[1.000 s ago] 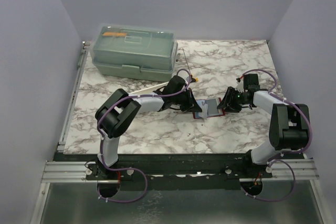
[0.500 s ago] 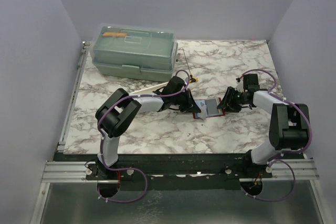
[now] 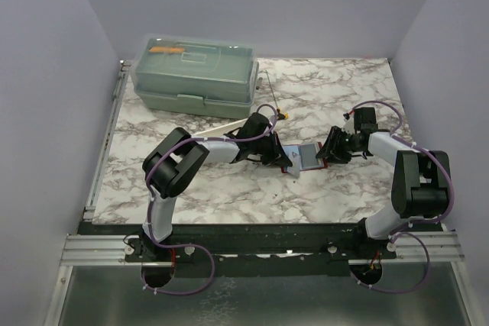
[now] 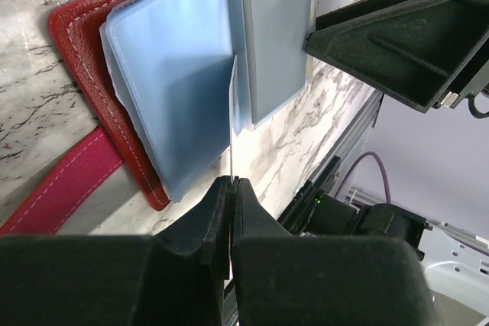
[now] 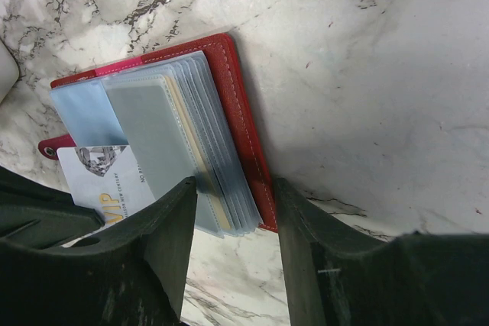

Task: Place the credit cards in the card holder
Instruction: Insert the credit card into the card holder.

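Mid-table, the red holder (image 3: pixel 302 158) lies open with its clear sleeves fanned up. Left jaws, closed tight, pinch a white card (image 5: pixel 103 177) edge-on, its far edge poking in among the sleeves at the holder's left side. Right jaws stand wide, straddling the holder's right edge; whether they touch it I cannot tell. A grey card (image 5: pixel 141 139) sits in the top sleeve. Far left on the table (image 3: pixel 336 97) rests a green box (image 3: pixel 195 74).
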